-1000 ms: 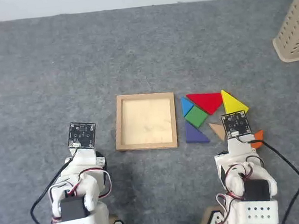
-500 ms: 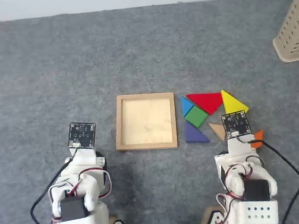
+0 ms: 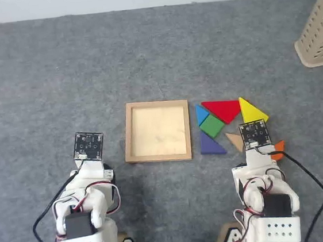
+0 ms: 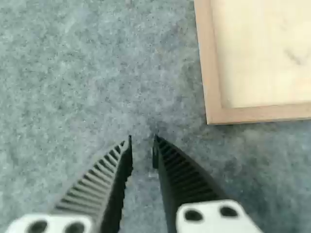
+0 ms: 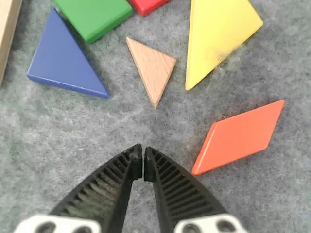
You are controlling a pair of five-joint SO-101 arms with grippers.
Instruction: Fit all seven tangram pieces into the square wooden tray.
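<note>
- Looking down from the high view: seeing the wooden tray [image 3: 127,133] lying flat on the grey carpet [image 3: 58,68], showing its bare bottom.
- Finding the pieces outside the tray, just beside its right edge: small blue triangle [image 3: 201,114], red triangle [image 3: 222,109], yellow triangle [image 3: 251,111], green square [image 3: 211,125], dark blue triangle [image 3: 210,145], wooden triangle [image 3: 233,141] and an orange slanted piece [image 3: 279,148] peeking out from behind the right arm [image 3: 259,171].
- Noting the left arm [image 3: 90,183] standing near the tray's left edge, and a pale basket [image 3: 318,29] at the far right.
- Turning to the left wrist view: seeing the left pincer [image 4: 142,145] hanging over carpet, fingers parted by a narrow gap, gripping nothing, with the tray's corner close ahead but apart.
- Turning to the right wrist view: seeing the right pincer [image 5: 143,153] with tips pressing together, gripping nothing, pointing at the wooden triangle, with the orange slanted piece just beside.
</note>
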